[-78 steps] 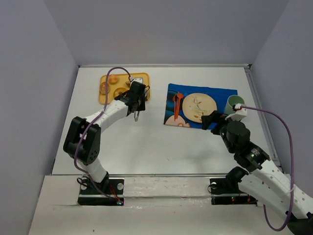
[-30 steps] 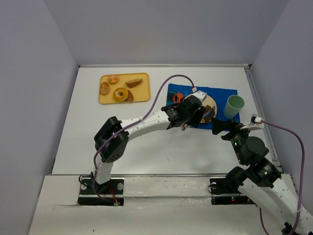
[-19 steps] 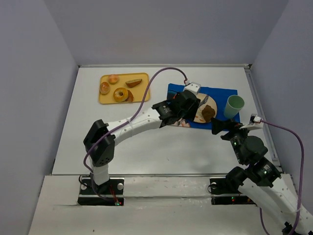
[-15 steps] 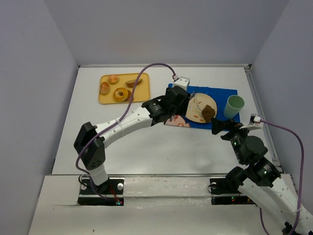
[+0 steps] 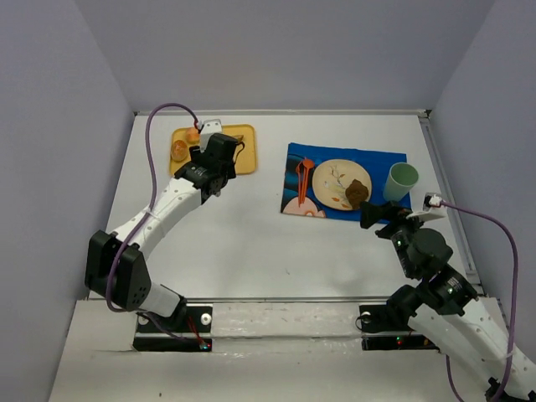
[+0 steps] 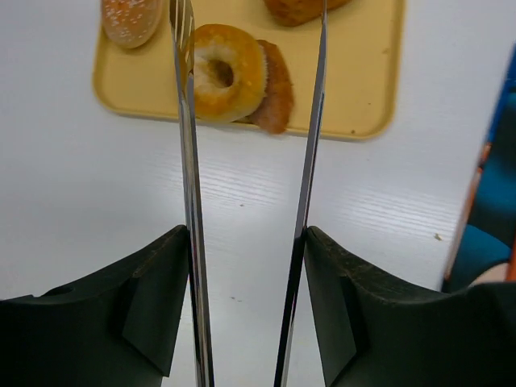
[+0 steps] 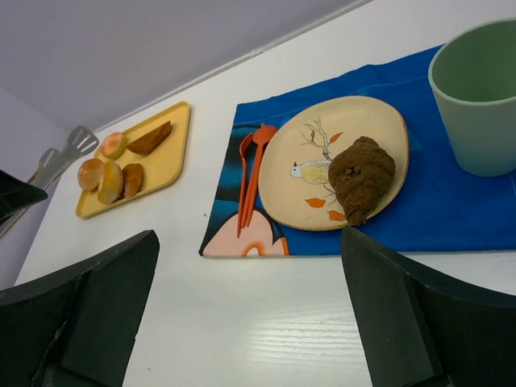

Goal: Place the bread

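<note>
White table, pale lavender walls

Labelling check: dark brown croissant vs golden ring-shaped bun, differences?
The dark brown croissant is elongated and solid, the golden ring-shaped bun round with a hole. The croissant lies alone on the cream plate; the bun touches a brown slice on the yellow tray. Both are bread.

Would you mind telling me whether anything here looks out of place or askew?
Only minor things: the blue placemat lies slightly crooked, and the brown bread sits off-centre by the right rim of the plate. Nothing looks spilled or damaged.
</note>
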